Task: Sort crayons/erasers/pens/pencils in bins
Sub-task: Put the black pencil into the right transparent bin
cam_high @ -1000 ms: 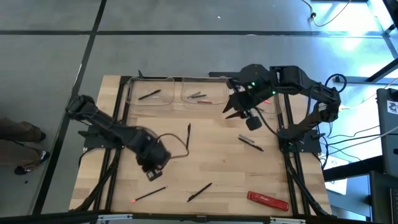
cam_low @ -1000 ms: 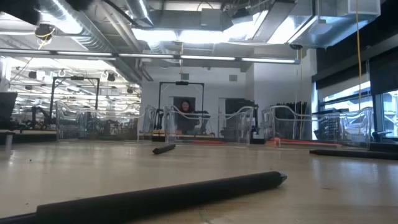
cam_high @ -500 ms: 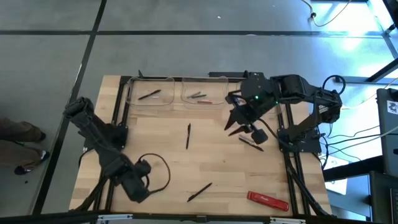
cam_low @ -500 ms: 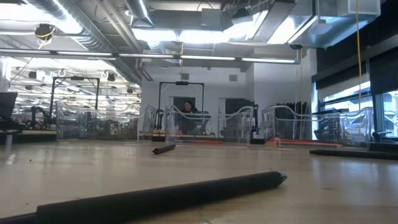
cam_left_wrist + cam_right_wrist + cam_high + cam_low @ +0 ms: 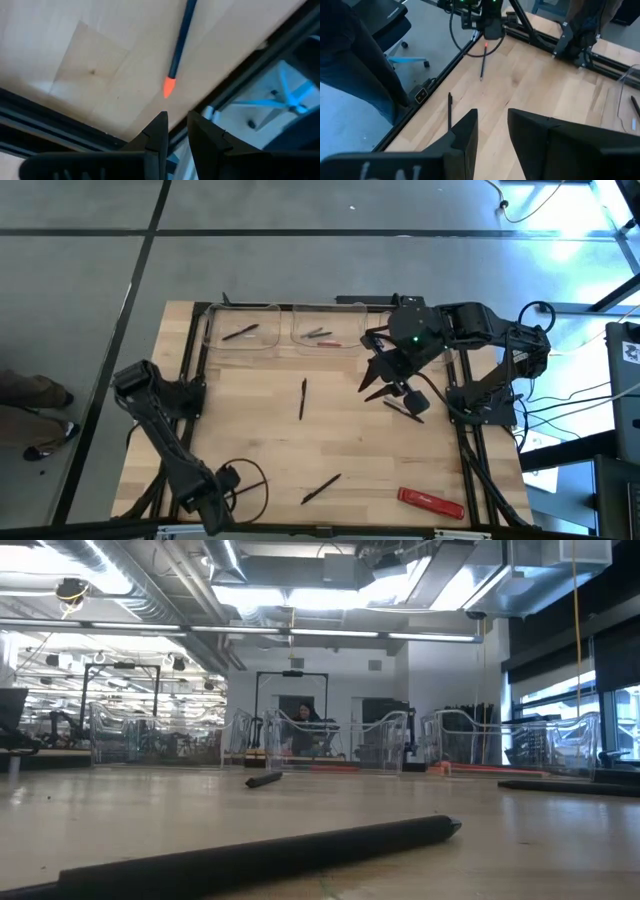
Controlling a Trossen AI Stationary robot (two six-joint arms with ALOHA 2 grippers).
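The left gripper (image 5: 174,131), fingers narrowly apart and empty, hovers at the table's near-left corner by an orange-tipped pen (image 5: 179,45) whose tip points toward it. The right gripper (image 5: 385,390), slightly open and empty, hangs beside a pen (image 5: 403,409) lying diagonally on the table's right side.

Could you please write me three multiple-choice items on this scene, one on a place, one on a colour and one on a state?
1. Where does the red bar lie?
A in a tub; B on the table, at the right arm's side; C on the floor.
2. What colour is the tip of the stick ahead of the left gripper?
A orange; B green; C white.
3. How is the right gripper?
A shut tight; B open and empty; C shut on the red bar.
Key: B, it rests on bare wood; A, the tip shows orange; B, wood shows between its fingers.
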